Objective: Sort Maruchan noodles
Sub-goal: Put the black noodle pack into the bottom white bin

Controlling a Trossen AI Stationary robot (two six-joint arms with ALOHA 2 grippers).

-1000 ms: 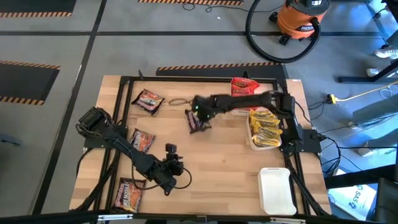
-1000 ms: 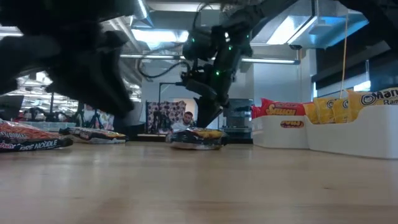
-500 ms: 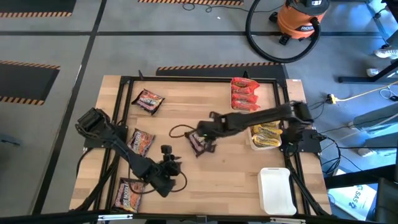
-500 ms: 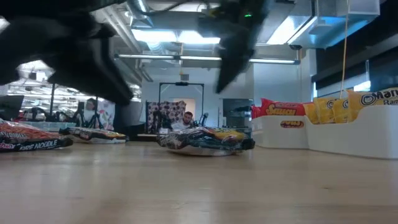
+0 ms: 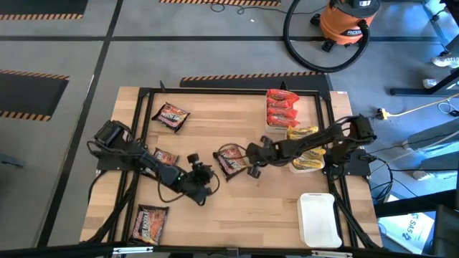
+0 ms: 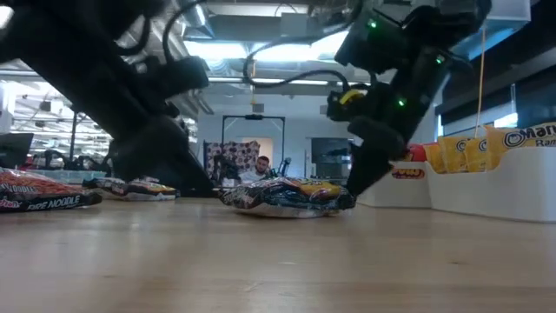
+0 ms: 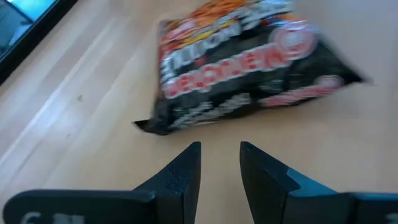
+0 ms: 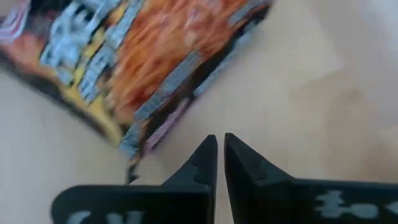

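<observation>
The dark maroon shiny plastic noodle packet now lies flat near the middle of the wooden table. One second ago it lay farther toward the back edge, under the right arm's tip; half a second ago it had slid forward, and it has since stayed in nearly the same place. The right hand sits just beside the packet's near corner, apart from it, its two dark fingers nearly pressed together with nothing between them, so it seems to have been pushing or dragging rather than carrying. The left hand has swung in from the table's front-left area to just beside the packet's other side; its fingers stand a narrow gap apart, empty, pointing at the packet's edge in the left wrist view. This looks like a hand-over of reach: the packet brought within range of the left arm for a pickup. Meanwhile the white foam tray on the right holds yellow packets, red packets are stacked behind it, and a second white foam tray sits at the front right. Three more dark packets remain loose on the left: back-left, beside the left arm, and front-left. The sort is perhaps half done.
</observation>
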